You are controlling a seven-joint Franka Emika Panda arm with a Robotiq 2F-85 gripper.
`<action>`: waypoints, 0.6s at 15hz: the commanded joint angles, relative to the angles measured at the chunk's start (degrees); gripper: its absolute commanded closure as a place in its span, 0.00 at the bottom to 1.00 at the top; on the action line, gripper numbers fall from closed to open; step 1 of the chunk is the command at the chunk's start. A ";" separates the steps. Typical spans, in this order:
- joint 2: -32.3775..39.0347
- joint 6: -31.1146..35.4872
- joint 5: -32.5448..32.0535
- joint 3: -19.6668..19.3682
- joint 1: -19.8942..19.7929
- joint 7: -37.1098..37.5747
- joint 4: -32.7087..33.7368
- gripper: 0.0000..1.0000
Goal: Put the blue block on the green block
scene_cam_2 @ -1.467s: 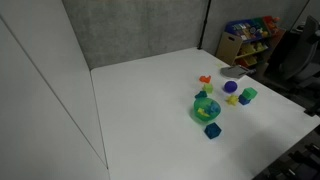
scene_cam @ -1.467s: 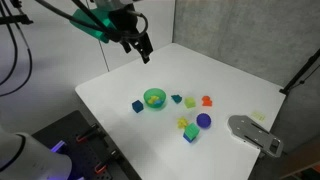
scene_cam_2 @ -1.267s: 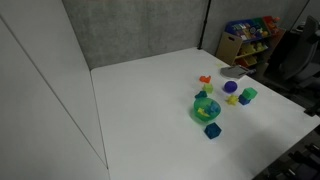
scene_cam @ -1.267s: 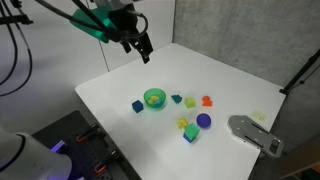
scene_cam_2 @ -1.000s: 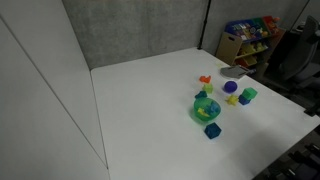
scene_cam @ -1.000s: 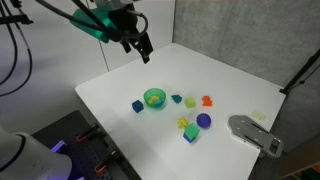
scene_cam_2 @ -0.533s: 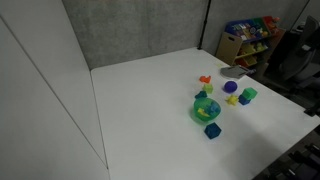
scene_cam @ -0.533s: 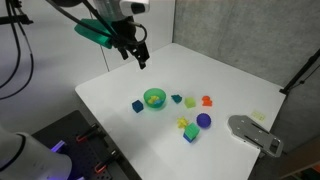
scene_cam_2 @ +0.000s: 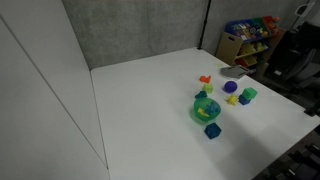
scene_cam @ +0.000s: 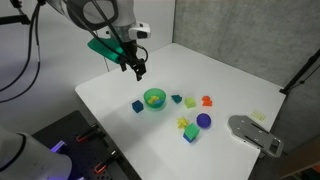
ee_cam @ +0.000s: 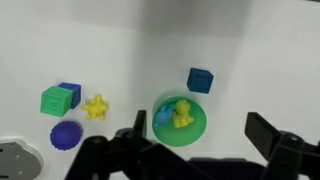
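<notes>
The blue block [scene_cam: 138,105] is a small dark-blue cube lying alone on the white table, beside the green bowl [scene_cam: 154,98]; it also shows in an exterior view [scene_cam_2: 212,130] and in the wrist view [ee_cam: 200,80]. The green block [scene_cam: 191,132] lies further off past the bowl, next to a purple ball [scene_cam: 204,120]; the wrist view shows the block [ee_cam: 56,101] at the left with another dark-blue piece [ee_cam: 71,92] against it. My gripper [scene_cam: 138,70] hangs open and empty above the table, short of the blue block. In the wrist view its fingers [ee_cam: 200,126] frame the bowl [ee_cam: 181,128].
The bowl holds a yellow and a blue toy. Teal [scene_cam: 176,99], yellow-green [scene_cam: 190,102], orange [scene_cam: 207,100] and yellow [scene_cam: 183,123] pieces lie scattered. A grey object [scene_cam: 255,133] sits at the table's edge. A toy shelf [scene_cam_2: 245,38] stands beyond the table.
The arm has come down and moved towards the toys; the gripper is lower and nearer the blue block. The blocks have not moved.
</notes>
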 commanded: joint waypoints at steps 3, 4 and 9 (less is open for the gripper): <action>10.45 6.65 5.49 1.94 2.33 1.02 1.12 0.00; 12.47 8.51 5.82 2.65 2.65 1.41 1.22 0.00; 23.08 15.81 6.84 5.59 4.11 1.82 2.95 0.00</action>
